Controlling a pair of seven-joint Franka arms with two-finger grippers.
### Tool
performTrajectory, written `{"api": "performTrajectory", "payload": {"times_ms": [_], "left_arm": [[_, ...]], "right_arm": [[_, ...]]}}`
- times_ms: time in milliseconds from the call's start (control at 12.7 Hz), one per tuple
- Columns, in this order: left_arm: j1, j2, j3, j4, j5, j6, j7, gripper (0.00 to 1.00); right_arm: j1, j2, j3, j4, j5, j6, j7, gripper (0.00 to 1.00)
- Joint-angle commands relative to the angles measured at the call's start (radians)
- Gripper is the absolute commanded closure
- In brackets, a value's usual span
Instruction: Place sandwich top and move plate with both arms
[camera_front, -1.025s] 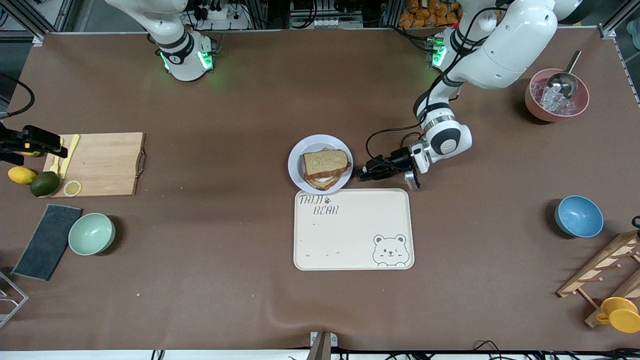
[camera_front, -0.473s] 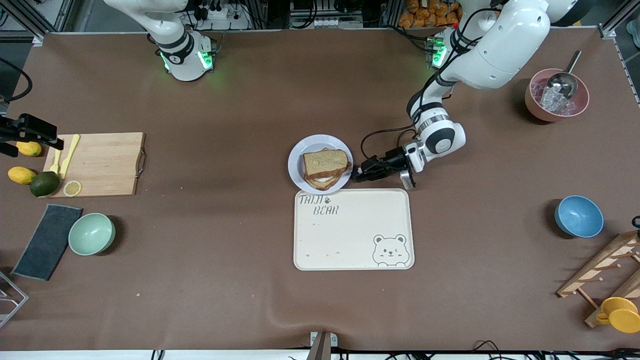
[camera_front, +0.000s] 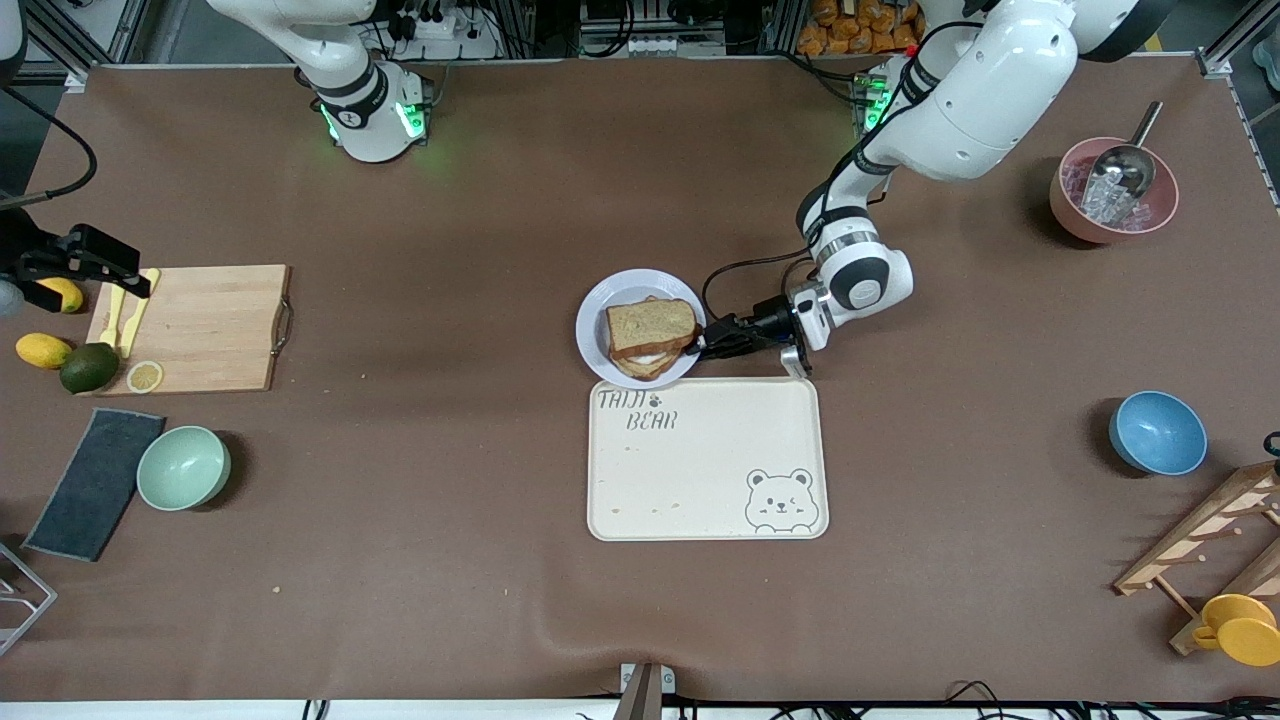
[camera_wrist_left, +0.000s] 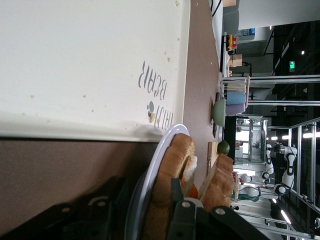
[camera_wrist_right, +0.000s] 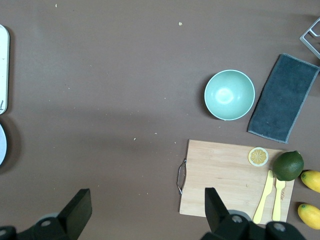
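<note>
Since a second ago the left gripper (camera_front: 712, 343) has slid in along the brown bench (camera_front: 500, 600) to the plate (camera_front: 592, 322); its jaws straddle the rim, narrowing, not yet clamped. That suggests the move is starting. The right gripper (camera_front: 95, 262), jaws wide apart, hovers over the wooden cutting board (camera_front: 200, 325). The sandwich top (camera_front: 650, 323), coarse brown bread, caps the sandwich on the round, glossy plate beside the cream bear tray (camera_front: 700, 470).

Three bowls (camera_front: 183, 467), one plate (camera_front: 600, 305) (two lemons (camera_front: 43, 350))
</note>
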Motion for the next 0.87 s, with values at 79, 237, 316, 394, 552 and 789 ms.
{"api": "performTrajectory", "payload": {"times_ms": [79, 237, 316, 394, 552, 789], "left_arm": [[-0.023, 0.054, 0.006, 0.027, -0.027, 0.019, 0.006, 0.67], [-0.023, 0.059, 0.006, 0.027, -0.027, 0.019, 0.006, 0.74], [-0.023, 0.059, 0.006, 0.027, -0.027, 0.019, 0.006, 0.75], [-0.023, 0.059, 0.006, 0.029, -0.027, 0.019, 0.005, 0.76], [-0.023, 0.059, 0.008, 0.029, -0.027, 0.019, 0.006, 0.83], [-0.023, 0.059, 0.008, 0.029, -0.025, 0.019, 0.005, 0.87]], "right_arm": [[0.033, -0.028, -0.005, -0.020, -0.022, 0.016, 0.015, 0.00], [0.041, -0.026, -0.005, -0.004, -0.022, 0.011, 0.044, 0.00], [0.042, -0.026, 0.002, -0.004, -0.020, 0.011, 0.105, 0.00], [0.042, -0.028, 0.021, -0.004, -0.023, 0.008, 0.157, 0.00], [0.042, -0.029, 0.026, -0.004, -0.034, -0.013, 0.169, 0.00], [0.042, -0.032, 0.028, 0.005, -0.034, -0.018, 0.169, 0.00]]}}
